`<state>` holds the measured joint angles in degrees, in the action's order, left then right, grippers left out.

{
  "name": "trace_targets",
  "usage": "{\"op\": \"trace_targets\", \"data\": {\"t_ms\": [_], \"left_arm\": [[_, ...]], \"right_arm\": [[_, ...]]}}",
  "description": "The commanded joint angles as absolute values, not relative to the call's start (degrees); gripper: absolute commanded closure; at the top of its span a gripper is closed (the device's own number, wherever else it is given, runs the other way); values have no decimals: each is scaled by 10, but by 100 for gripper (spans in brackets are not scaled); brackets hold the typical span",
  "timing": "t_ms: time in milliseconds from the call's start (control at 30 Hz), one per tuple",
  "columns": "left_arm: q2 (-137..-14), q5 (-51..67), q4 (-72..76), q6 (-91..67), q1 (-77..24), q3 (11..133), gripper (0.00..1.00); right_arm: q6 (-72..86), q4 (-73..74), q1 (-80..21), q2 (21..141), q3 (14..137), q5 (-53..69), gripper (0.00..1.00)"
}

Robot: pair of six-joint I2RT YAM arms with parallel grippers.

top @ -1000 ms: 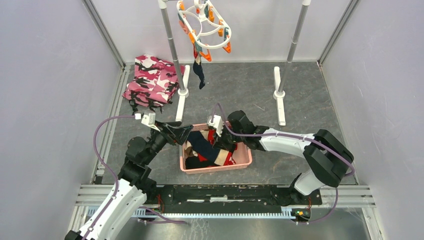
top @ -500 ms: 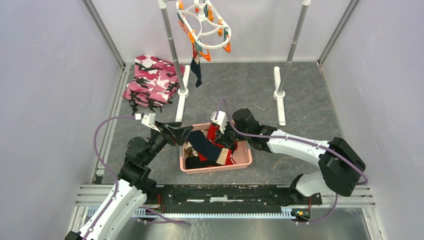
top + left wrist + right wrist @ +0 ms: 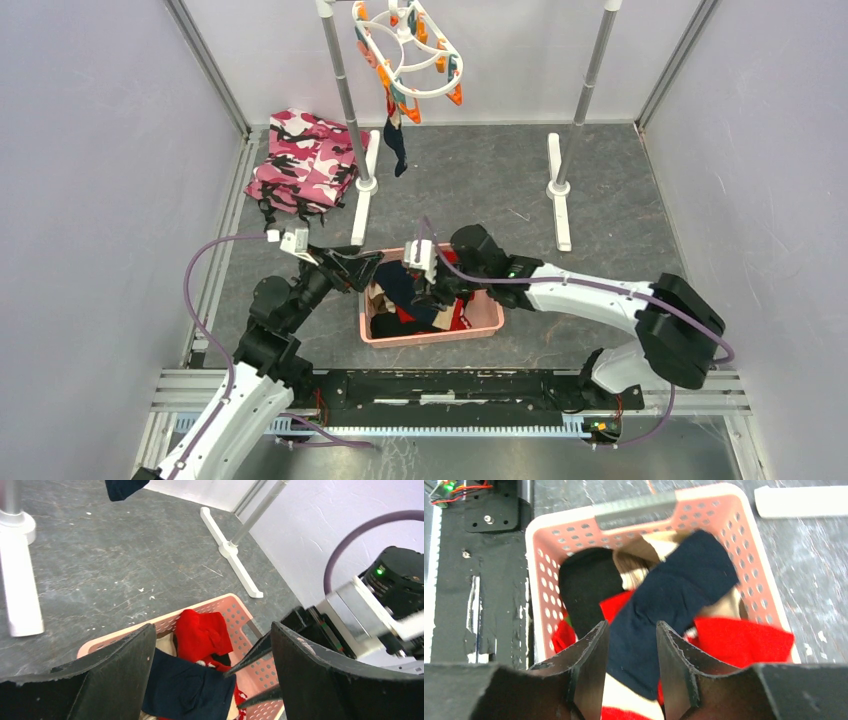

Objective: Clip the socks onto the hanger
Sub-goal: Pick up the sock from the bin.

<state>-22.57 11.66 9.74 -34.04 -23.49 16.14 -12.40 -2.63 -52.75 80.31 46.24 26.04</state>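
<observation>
The white oval hanger [image 3: 410, 55] hangs from the rack at the back, with one navy sock [image 3: 397, 145] clipped under it. The other socks lie in a pink basket [image 3: 488, 318]: a navy one [image 3: 674, 600] on top, with red [image 3: 744, 642], black [image 3: 586, 587] and beige [image 3: 634, 567] ones. My right gripper [image 3: 631, 630] is open, low over the basket [image 3: 432, 292], its fingers on either side of the navy sock's near end. My left gripper [image 3: 212, 630] is wide open and empty at the basket's left rim [image 3: 368, 268].
Two grey rack poles [image 3: 345, 90] [image 3: 585, 90] stand on white feet [image 3: 558, 195] behind the basket. A folded pink camouflage cloth [image 3: 305, 160] lies at the back left. Grey walls close in both sides.
My right gripper has moved up a little, over the navy sock. The left arm has barely moved.
</observation>
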Motion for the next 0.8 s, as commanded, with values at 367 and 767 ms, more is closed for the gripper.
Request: {"op": "trace_targets", "data": {"t_ms": [367, 767], "left_arm": [[-93, -102, -81, -315, -234, 223, 11], [-111, -58, -46, -322, -235, 213, 11]], "right_arm": [[-204, 18, -580, 979, 587, 101, 52], [-184, -21, -569, 893, 539, 153, 100]]}}
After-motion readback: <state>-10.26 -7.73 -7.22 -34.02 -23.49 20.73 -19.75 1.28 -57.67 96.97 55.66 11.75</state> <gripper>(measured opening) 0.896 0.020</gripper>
